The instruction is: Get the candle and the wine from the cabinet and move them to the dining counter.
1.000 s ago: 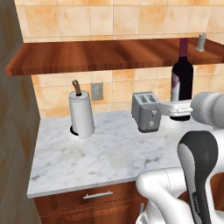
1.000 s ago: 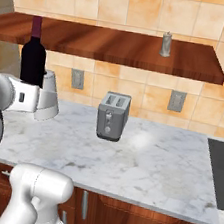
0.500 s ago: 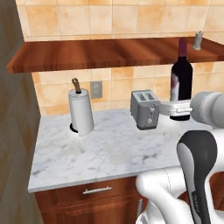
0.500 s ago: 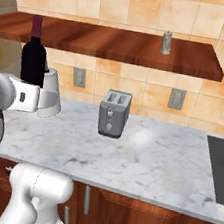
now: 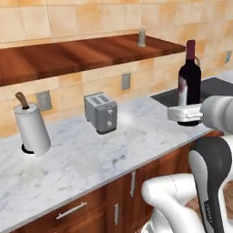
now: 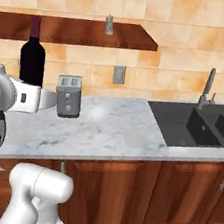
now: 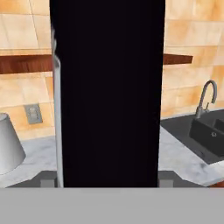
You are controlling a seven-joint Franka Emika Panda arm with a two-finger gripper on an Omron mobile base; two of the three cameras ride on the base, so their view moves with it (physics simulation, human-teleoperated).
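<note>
The jaws grip the wine (image 5: 189, 82) at the right of the left view. The candle (image 5: 142, 37) stands on the shelf (image 5: 68, 57), top middle.

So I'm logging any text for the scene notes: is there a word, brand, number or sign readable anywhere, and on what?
None can be read.
wine bottle: its whitish-pink label shows as a blurred patch with no legible letters.
toaster: no marking can be made out.
candle on the cabinet: too small to show any text.
</note>
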